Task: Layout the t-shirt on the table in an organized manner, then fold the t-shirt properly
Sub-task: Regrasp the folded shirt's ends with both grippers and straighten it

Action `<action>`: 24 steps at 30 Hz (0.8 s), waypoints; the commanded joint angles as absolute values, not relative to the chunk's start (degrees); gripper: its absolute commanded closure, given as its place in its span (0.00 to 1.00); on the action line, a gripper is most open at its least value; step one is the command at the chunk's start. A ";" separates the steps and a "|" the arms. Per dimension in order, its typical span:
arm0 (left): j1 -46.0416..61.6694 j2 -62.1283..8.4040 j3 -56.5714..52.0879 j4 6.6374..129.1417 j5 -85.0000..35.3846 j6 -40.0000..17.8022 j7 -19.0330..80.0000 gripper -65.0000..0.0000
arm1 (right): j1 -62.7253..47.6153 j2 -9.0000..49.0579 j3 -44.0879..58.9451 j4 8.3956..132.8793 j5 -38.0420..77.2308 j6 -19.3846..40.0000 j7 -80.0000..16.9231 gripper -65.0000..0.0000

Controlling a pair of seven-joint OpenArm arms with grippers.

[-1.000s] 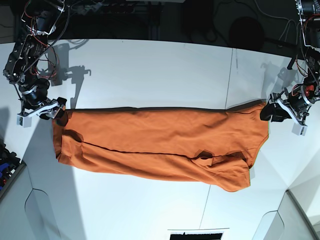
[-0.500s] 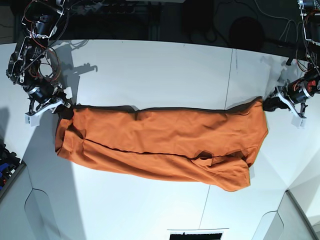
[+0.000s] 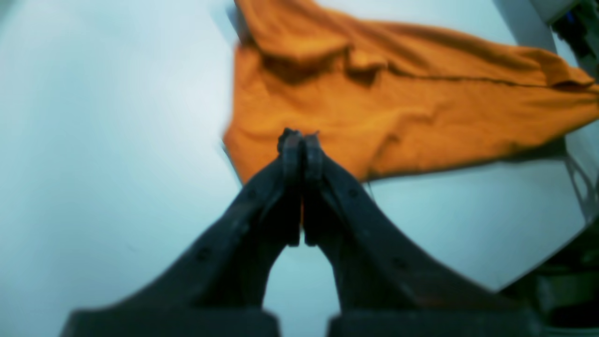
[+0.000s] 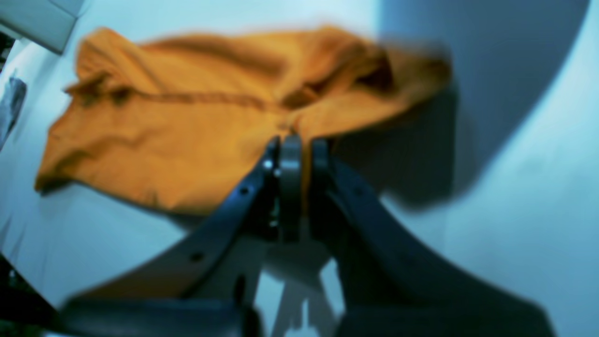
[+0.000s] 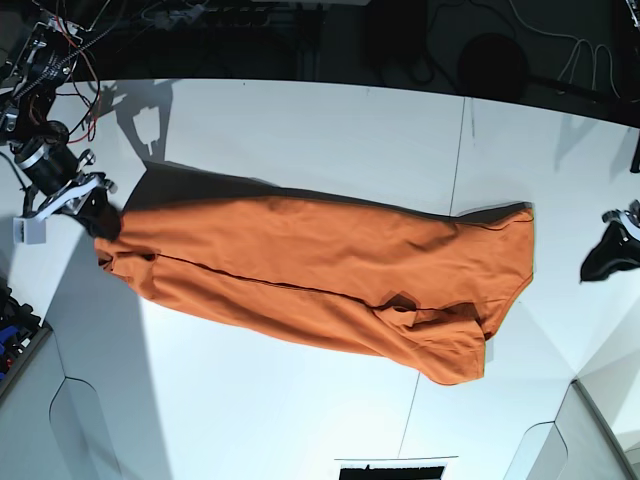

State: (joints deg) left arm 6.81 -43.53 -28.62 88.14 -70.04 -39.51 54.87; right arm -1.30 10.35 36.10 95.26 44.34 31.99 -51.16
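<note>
Base view: single-corner hold, skew risk

We see the right gripper [image 5: 98, 218] clamped on one corner of the t-shirt [image 5: 320, 270], which lies slanted and creased across the table [image 5: 300, 130]. The left gripper [image 5: 605, 258] is clenched empty, apart from it. Pulling from one corner may drag and bunch it.

Left gripper [image 5: 612, 250] closed, backed clear of t-shirt [image 5: 310, 275]; right gripper [image 5: 100, 215] dragged its pinched corner outward, cloth now slanted.
</note>
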 commanded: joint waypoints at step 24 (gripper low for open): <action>5.80 -36.47 -10.81 79.22 -54.46 -39.68 49.58 0.46 | 10.66 11.25 34.06 86.02 37.41 31.22 -46.92 0.34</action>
